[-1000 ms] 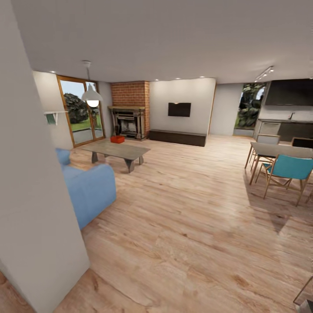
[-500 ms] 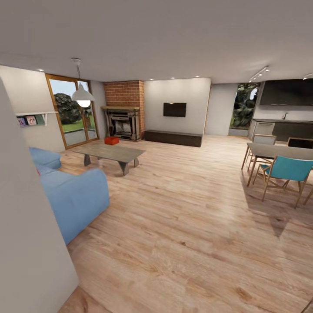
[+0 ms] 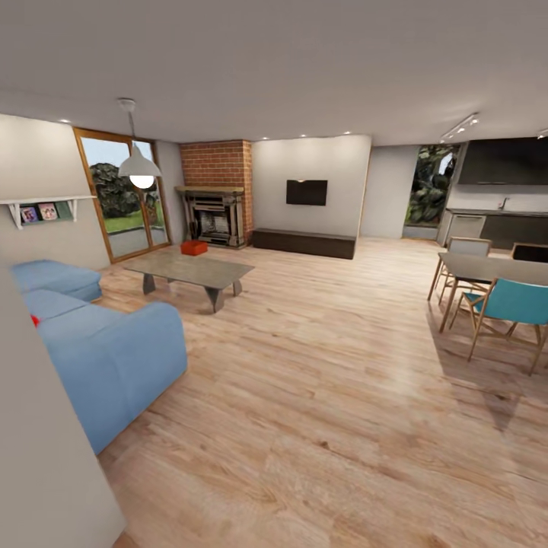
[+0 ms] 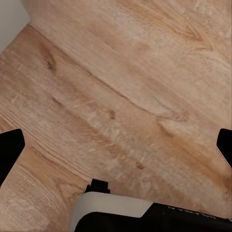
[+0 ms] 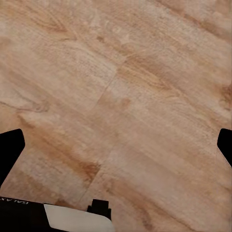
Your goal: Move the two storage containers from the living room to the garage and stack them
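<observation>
Head view: storage container (image 3: 194, 247) on the floor beyond the coffee table; both tools spread wide.

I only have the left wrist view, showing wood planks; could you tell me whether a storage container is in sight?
Observer: Yes, the head view shows one rust-red storage container on the floor beyond the coffee table, before the fireplace.
Operator: Is the way there blocked?
Observer: A blue sofa stands at the left; wood floor runs up to the table.
Operator: And the right gripper?
Observer: The right gripper is open and empty above the planks.
</observation>
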Motion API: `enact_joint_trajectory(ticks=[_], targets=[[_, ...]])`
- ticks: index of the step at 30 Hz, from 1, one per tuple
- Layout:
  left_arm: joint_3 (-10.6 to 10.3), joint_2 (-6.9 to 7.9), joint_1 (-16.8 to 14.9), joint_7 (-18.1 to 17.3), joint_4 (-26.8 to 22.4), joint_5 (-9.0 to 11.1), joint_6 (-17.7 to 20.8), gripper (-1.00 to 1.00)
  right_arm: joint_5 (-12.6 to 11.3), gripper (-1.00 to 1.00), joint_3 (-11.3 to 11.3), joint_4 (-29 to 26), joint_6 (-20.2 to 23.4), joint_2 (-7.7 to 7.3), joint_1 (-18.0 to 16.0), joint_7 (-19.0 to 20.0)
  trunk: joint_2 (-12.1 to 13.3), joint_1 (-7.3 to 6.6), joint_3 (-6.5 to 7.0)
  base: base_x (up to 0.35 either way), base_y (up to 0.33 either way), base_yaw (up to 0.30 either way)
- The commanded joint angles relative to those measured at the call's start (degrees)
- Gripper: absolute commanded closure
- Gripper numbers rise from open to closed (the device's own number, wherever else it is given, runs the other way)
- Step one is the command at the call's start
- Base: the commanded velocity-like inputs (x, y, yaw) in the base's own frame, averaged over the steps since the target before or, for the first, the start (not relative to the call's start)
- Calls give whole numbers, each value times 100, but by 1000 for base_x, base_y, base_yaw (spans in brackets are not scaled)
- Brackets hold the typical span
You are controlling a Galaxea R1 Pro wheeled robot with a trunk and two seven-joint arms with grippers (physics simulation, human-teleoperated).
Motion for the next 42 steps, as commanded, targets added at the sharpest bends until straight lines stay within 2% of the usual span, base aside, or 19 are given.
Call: enact_joint_trajectory(ticks=[1, 36, 42], targets=[[10, 2, -9, -8, 26, 25, -39, -100, 5, -100, 42, 23, -39, 0, -9, -1, -5, 6, -3, 326, 0, 0], [10, 30, -9, 0, 26, 21, -39, -100, 0, -100, 42, 26, -39, 0, -9, -1, -5, 6, -3, 325, 0, 0], [10, 28, -9, 0, 26, 21, -39, -100, -1, -100, 42, 25, -39, 0, -9, -1, -5, 6, 4, 325, 0, -193]])
